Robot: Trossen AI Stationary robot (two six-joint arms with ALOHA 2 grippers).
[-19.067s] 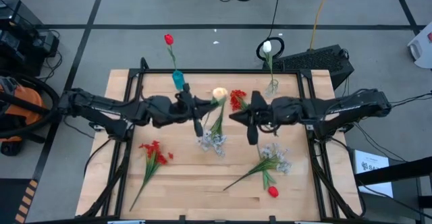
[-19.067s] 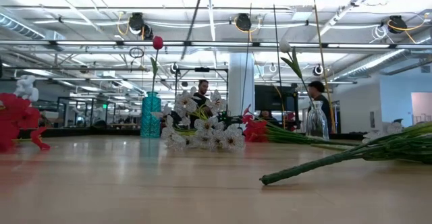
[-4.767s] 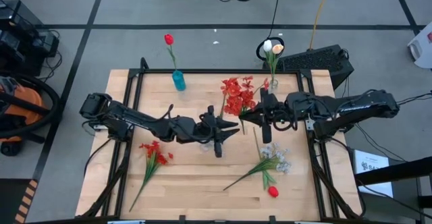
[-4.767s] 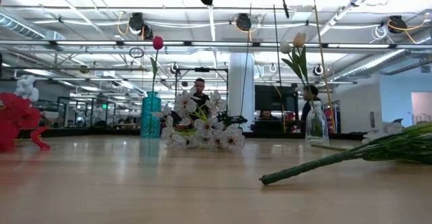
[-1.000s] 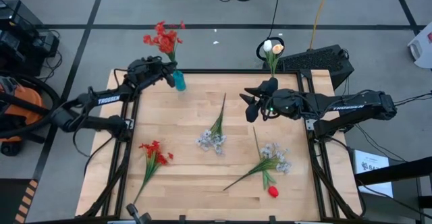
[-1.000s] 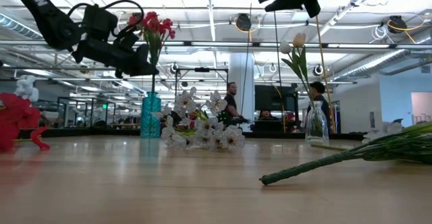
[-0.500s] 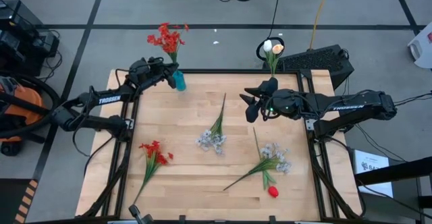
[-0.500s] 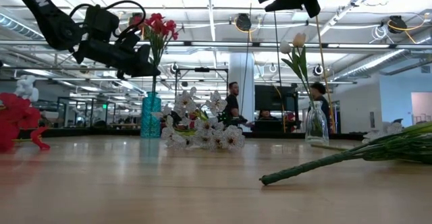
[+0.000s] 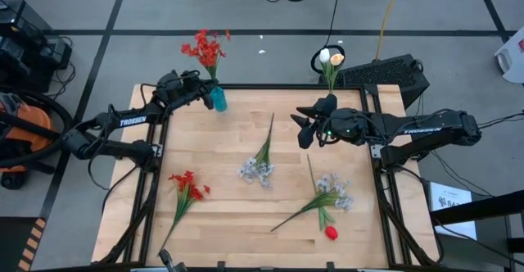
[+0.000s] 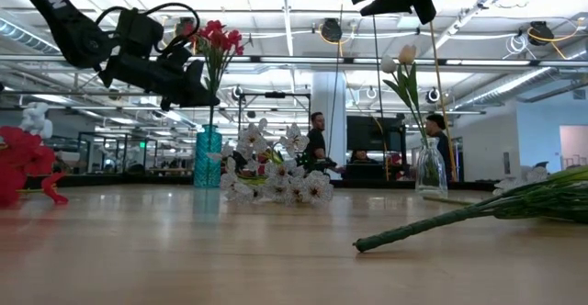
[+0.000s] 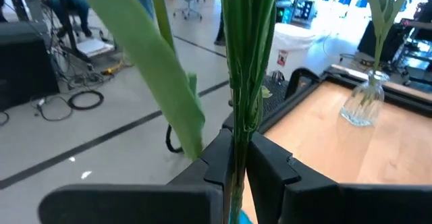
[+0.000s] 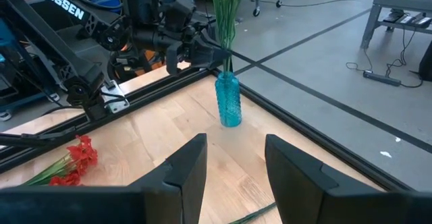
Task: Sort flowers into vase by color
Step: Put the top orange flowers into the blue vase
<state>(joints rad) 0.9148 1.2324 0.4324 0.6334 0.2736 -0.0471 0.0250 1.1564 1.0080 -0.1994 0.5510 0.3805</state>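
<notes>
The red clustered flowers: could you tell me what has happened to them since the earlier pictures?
The left gripper took the red clustered flowers from mid-table and now holds their stems in the teal vase. The cream tulip went into the glass vase. The right gripper has withdrawn, open. The other flowers lie unmoved.

Red clustered flowers (image 9: 205,49): carried from tabletop centre by left hand (image 9: 199,89); stems now over blue vase (image 9: 218,98).

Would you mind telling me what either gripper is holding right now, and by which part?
The left gripper grips the red clustered flowers by their green stems, just above the blue vase. The right gripper holds nothing.
</notes>
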